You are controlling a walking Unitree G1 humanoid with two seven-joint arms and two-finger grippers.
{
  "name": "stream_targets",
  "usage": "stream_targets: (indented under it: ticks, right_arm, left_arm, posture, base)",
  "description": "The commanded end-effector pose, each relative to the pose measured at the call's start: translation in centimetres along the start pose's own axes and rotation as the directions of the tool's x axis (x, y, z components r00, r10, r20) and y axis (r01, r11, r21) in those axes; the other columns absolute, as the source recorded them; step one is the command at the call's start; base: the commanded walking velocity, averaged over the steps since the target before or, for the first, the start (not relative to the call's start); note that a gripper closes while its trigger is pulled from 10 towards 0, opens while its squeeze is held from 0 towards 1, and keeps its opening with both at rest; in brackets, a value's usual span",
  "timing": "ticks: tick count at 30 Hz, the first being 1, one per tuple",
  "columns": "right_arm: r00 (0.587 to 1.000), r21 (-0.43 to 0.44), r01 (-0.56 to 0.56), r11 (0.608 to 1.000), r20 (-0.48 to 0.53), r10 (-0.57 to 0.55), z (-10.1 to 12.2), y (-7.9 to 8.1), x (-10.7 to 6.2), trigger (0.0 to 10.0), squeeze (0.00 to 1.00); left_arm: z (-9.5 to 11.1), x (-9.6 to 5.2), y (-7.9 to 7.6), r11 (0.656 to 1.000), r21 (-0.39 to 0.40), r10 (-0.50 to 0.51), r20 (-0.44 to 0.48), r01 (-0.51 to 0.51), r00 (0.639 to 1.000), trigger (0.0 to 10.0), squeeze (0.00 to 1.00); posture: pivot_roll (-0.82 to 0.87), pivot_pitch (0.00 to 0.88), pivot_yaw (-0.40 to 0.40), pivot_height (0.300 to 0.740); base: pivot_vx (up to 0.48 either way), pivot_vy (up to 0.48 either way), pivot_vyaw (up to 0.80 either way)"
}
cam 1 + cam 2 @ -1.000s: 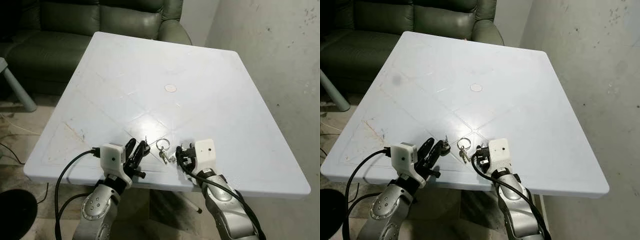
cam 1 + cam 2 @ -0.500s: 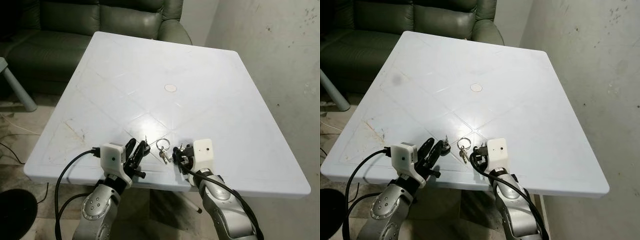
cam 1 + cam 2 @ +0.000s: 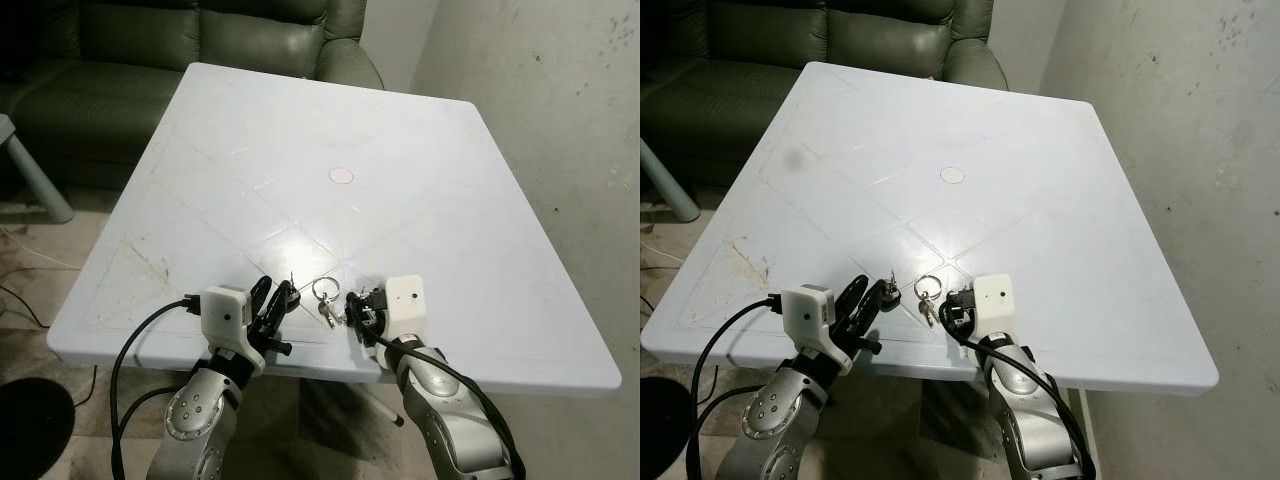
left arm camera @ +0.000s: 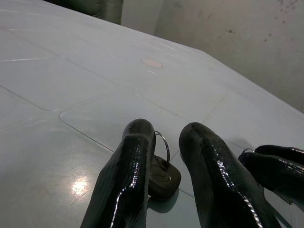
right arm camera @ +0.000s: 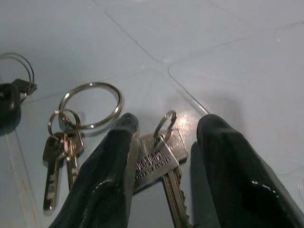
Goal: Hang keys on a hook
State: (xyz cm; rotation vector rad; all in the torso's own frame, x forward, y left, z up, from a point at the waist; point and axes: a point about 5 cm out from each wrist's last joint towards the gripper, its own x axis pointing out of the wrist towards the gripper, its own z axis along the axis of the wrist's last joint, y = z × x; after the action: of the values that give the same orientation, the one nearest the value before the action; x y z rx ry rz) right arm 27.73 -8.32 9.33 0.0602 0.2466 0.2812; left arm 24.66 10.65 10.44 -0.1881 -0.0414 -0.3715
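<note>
Keys: the keys (image 5: 156,159) lie on the bench (image 3: 420,190), your right claw (image 5: 166,156) gaping astride them.
Left claw (image 4: 166,156): apart beside a black fob (image 4: 161,175), farther off.

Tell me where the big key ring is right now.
The big key ring lies flat on the white table near its front edge, between the left gripper and the right gripper, small keys hanging from it.

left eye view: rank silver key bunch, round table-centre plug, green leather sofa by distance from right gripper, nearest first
1. Silver key bunch on its ring, on the white plastic table, just left of the right gripper.
2. Round pale plug, mid-table, ahead.
3. Dark green leather sofa, beyond the table's far edge.
</note>
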Motion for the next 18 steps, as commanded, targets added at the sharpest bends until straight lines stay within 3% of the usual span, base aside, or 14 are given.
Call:
stream_targets:
  ticks: [1, 3, 4, 6, 7, 8, 9, 13, 15, 17, 18]
  right_arm:
    - [1.000, 0.031, 0.008, 0.999, 0.000, -0.008, 0.21, 0.32, 0.13, 4.6, 0.00]
    - [1.000, 0.032, 0.010, 0.999, -0.001, -0.010, 0.22, 0.33, 0.16, 4.6, 0.00]
    - [1.000, 0.033, 0.013, 0.999, -0.001, -0.013, 0.20, 0.34, 0.18, 3.5, 0.00]
    - [1.000, 0.033, 0.014, 0.999, -0.002, -0.014, 0.23, 0.35, 0.19, 3.8, 0.00]
    - [1.000, 0.032, 0.014, 0.999, -0.001, -0.014, 0.24, 0.36, 0.19, 3.0, 0.00]
    - [1.000, 0.032, 0.014, 0.999, -0.001, -0.014, 0.24, 0.37, 0.19, 3.0, 0.00]
    - [1.000, 0.032, 0.014, 0.999, -0.002, -0.014, 0.20, 0.39, 0.18, 0.0, 0.00]
    - [1.000, 0.030, 0.016, 0.999, -0.005, -0.016, 0.14, 0.42, 0.18, 0.2, 0.00]
    - [1.000, 0.032, 0.016, 0.999, -0.007, -0.016, 0.12, 0.40, 0.16, 1.2, 0.00]
    - [1.000, 0.032, 0.017, 0.999, -0.009, -0.017, 0.12, 0.37, 0.14, 1.2, 0.00]
    - [1.000, 0.033, 0.015, 0.999, -0.008, -0.014, 0.13, 0.37, 0.15, 0.5, 0.00]
  left_arm:
    - [0.23, 0.13, -0.47, 1.000, 0.004, -0.016, 0.005, 0.016, 1.000, 10.0, 0.00]
    - [0.23, 0.14, -0.47, 1.000, 0.004, -0.016, 0.006, 0.016, 1.000, 10.0, 0.00]
    - [0.22, 0.13, -0.48, 1.000, 0.004, -0.016, 0.006, 0.016, 1.000, 10.0, 0.00]
    - [0.25, 0.16, -0.49, 1.000, 0.004, -0.016, 0.007, 0.016, 1.000, 10.0, 0.00]
    - [0.27, 0.16, -0.50, 1.000, 0.004, -0.015, 0.007, 0.015, 1.000, 10.0, 0.00]
    - [0.27, 0.15, -0.50, 1.000, 0.004, -0.015, 0.007, 0.015, 1.000, 10.0, 0.00]
    - [0.27, 0.15, -0.53, 1.000, 0.004, -0.016, 0.007, 0.016, 1.000, 10.0, 0.00]
    - [0.22, 0.13, -0.45, 1.000, 0.005, -0.014, 0.005, 0.014, 1.000, 10.0, 0.00]
    - [0.23, 0.12, -0.48, 1.000, 0.004, -0.014, 0.005, 0.014, 1.000, 10.0, 0.00]
    - [0.23, 0.11, -0.51, 1.000, 0.004, -0.014, 0.005, 0.014, 1.000, 10.0, 0.00]
    - [0.23, 0.12, -0.51, 1.000, 0.004, -0.014, 0.006, 0.014, 1.000, 10.0, 0.00]
  posture:
    - [0.04, 0.119, -0.136, 0.740]
    - [0.04, 0.119, -0.136, 0.740]
    - [0.04, 0.119, -0.136, 0.740]
    - [0.04, 0.120, -0.137, 0.740]
    - [0.04, 0.121, -0.136, 0.740]
    - [0.04, 0.121, -0.136, 0.740]
    - [0.04, 0.122, -0.138, 0.740]
    - [0.04, 0.122, -0.138, 0.740]
    - [0.04, 0.124, -0.138, 0.740]
    - [0.04, 0.124, -0.138, 0.740]
    - [0.04, 0.124, -0.138, 0.740]
  base:
    - [0.000, 0.000, 0.00]
    - [0.000, 0.000, 0.00]
    - [0.000, 0.000, 0.00]
    - [0.000, 0.000, 0.00]
    - [0.000, 0.000, 0.00]
    - [0.000, 0.000, 0.00]
    - [0.000, 0.000, 0.00]
    - [0.000, 0.000, 0.00]
    - [0.000, 0.000, 0.00]
    - [0.000, 0.000, 0.00]
    - [0.000, 0.000, 0.00]
